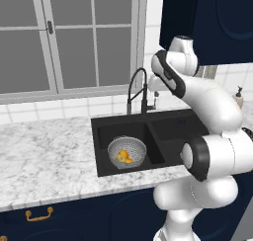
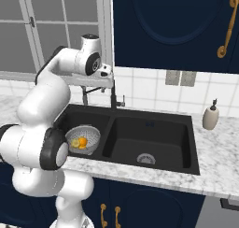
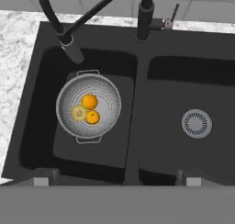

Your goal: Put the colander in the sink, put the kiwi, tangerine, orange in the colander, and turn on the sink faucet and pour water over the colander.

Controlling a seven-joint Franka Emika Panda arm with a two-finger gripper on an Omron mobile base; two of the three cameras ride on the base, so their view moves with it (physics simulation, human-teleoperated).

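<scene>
Looking down from the hand view, the gripper (image 3: 117, 179) shows its two light grey fingertips (image 3: 40, 176) far apart at the bottom edge, spread wide and pinching nothing.

Just beyond them lies the sink (image 3: 137, 58), a black double basin set in a marbled counter (image 3: 18, 44). In its left basin sits the colander (image 3: 88, 107), upright on the basin floor, its two loop handles pointing toward twelve and six o'clock. Inside it three fruits lie bunched and touching: the kiwi (image 3: 79, 112) at about eight o'clock of the bowl's centre, the orange (image 3: 89, 101) at twelve, the tangerine (image 3: 92, 117) at five. Which of the two orange fruits is which is hard to tell. In the right basin, a round silver drain (image 3: 197, 123) lies at three o'clock from the colander, well apart.

Farther back, the sink faucet (image 3: 146, 12) stands on the rear ledge at the divider, its spout head (image 3: 71, 46) hanging over the left basin at eleven o'clock from the colander.

In the right base view, a beige soap dispenser (image 2: 211, 116) stands on the counter at the sink's far right corner.
</scene>
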